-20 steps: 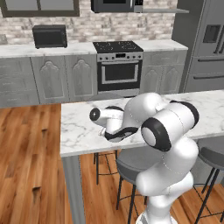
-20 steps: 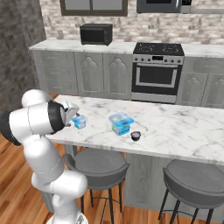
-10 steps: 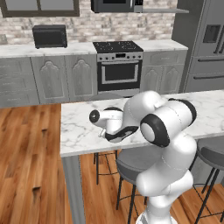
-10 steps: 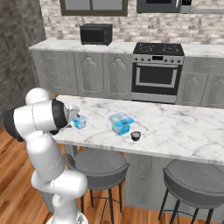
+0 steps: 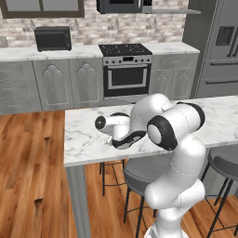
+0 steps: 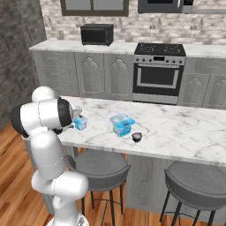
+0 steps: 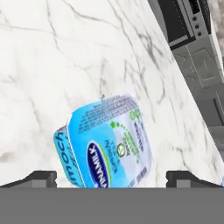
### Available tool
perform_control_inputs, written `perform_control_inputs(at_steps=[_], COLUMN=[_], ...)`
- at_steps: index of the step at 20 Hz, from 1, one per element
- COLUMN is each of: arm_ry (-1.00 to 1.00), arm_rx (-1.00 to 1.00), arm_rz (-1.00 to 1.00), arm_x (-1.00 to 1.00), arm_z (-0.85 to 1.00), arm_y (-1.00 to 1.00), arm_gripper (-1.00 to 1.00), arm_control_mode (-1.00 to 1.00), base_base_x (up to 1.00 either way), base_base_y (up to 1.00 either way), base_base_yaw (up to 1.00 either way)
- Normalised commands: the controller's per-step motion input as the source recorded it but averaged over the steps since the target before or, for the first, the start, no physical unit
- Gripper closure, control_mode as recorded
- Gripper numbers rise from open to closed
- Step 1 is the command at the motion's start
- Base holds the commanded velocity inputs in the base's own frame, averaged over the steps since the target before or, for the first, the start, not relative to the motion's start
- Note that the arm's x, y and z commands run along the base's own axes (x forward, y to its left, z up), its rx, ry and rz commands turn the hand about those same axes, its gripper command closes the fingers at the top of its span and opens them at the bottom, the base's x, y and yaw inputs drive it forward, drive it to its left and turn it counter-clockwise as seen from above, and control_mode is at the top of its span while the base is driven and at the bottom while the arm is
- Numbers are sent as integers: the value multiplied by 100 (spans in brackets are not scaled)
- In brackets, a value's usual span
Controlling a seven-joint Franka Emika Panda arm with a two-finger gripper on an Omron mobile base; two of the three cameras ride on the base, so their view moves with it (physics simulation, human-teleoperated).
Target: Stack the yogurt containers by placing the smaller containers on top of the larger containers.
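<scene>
Fingertips [image 7: 41, 178] stand wide apart, one at each side of the small light-blue tub [image 7: 107, 142], nothing clamped between them; contact with the tub's sides cannot be told. The gripper [image 7: 111, 179] hangs low over the tub, looking down on its blue printed lid.

Small tub sits on the marble island counter [image 6: 185, 128], near the counter's left end, in the right base view [image 6: 80, 122] just below the robot's gripper. The larger tub with blue-and-white label [image 6: 122, 124] stands to its right on the same counter, apart from it, not stacked. A small dark cup-like thing [image 6: 137, 137] lies just right of and nearer than the larger tub.

In the left base view the white arm [image 5: 153, 116] folds down over the counter, covering the tubs.

Stools [image 6: 99, 164] stand along the near side of the island. Far wall: oven range [image 6: 158, 73], black microwave [image 6: 96, 34] on the back counter to its left.
</scene>
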Motion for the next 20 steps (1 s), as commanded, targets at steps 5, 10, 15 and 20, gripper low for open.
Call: perform_control_inputs(at_steps=[5, 10, 15, 20], arm_ry=[0, 0, 0, 0], arm_rx=[-1, -3, -3, 0], arm_rz=[0, 0, 0, 0], arm_x=[16, 4, 3, 16], arm_z=[-12, -13, -10, -5], arm_y=[3, 6, 4, 0], arm_gripper=[-100, -100, -100, -100], arm_control_mode=[-100, -100, -100, -100], base_base_x=[0, 0, 0, 0], base_base_y=[0, 0, 0, 0], base_base_yaw=[0, 0, 0, 0])
